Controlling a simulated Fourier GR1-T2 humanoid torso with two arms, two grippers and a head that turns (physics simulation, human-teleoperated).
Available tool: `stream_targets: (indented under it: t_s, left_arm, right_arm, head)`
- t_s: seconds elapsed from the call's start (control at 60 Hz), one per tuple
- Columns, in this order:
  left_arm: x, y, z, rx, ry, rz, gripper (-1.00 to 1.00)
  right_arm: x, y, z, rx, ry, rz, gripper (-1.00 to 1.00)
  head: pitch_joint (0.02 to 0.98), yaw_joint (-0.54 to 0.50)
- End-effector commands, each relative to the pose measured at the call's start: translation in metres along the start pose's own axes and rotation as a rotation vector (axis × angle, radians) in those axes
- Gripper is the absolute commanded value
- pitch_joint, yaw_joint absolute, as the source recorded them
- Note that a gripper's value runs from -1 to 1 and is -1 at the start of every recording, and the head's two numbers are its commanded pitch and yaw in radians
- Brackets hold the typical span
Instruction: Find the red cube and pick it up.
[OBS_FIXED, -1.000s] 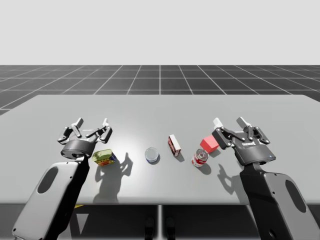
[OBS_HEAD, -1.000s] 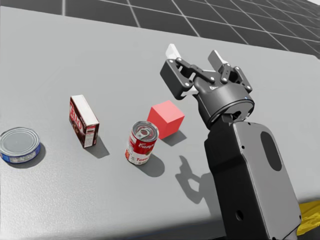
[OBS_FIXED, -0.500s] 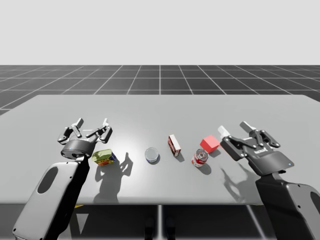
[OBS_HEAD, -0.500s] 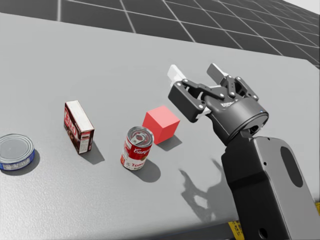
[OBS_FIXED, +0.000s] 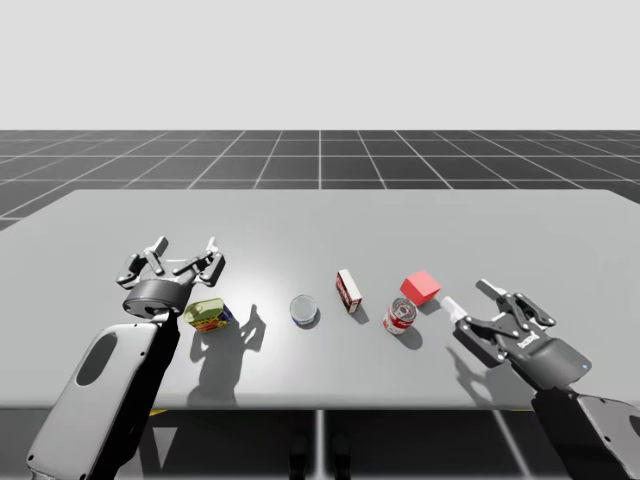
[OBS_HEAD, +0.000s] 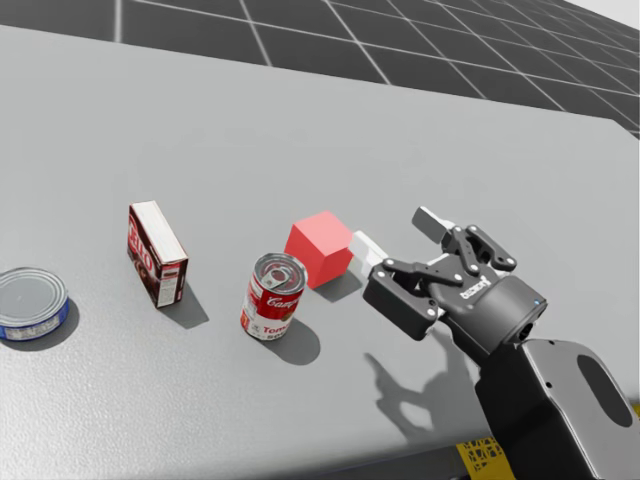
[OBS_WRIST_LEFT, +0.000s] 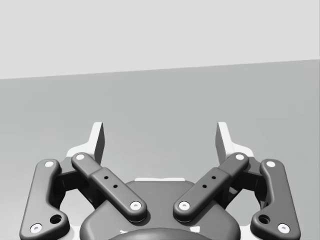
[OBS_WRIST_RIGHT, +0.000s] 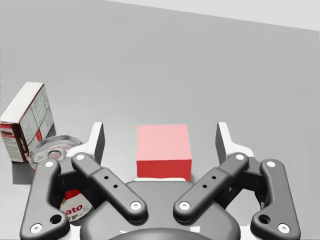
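The red cube (OBS_FIXED: 421, 287) rests on the grey table (OBS_FIXED: 320, 220), right of centre, just behind a red and white can (OBS_FIXED: 399, 316). My right gripper (OBS_FIXED: 470, 297) hovers low on the cube's near right side, open and pointing at it. In the head view the right gripper (OBS_HEAD: 398, 233) has one fingertip close to the cube (OBS_HEAD: 319, 248). The right wrist view has the cube (OBS_WRIST_RIGHT: 164, 151) straight ahead of the right gripper (OBS_WRIST_RIGHT: 160, 137), in line with the gap and apart from both fingers. My left gripper (OBS_FIXED: 185, 245) stands open at the left, with nothing in it (OBS_WRIST_LEFT: 160, 137).
The can (OBS_HEAD: 273, 296) stands left of and nearer than the cube. Further left are a red and white box (OBS_FIXED: 348, 291) and a flat blue tin (OBS_FIXED: 304, 310). A green and yellow box (OBS_FIXED: 207, 314) lies by my left hand. Yellow shows below the table's front edge.
My right arm has drawn back toward the table's front edge and dropped lower, staying open and aimed at the cube. My head turned slightly. The left arm and the objects held still.
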Motion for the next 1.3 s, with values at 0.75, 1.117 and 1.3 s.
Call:
stream_targets:
  t_s: [0.75, 1.117, 1.3]
  left_arm:
    - [0.000, 0.000, 0.000, -0.001, 0.000, 0.003, -1.00]
    - [0.000, 0.001, -0.001, 0.000, 0.000, 0.004, -1.00]
    - [0.001, 0.001, -0.001, 0.001, 0.000, 0.005, -1.00]
  right_arm:
    - [-0.058, -0.012, -0.048, 0.028, 0.189, -0.001, -1.00]
    - [-0.056, -0.011, -0.075, 0.004, 0.223, 0.005, -1.00]
    - [-0.058, -0.006, -0.084, 0.022, 0.243, -0.010, -1.00]
  head:
    - [0.793, -0.39]
    - [0.789, -0.39]
    - [0.787, -0.39]
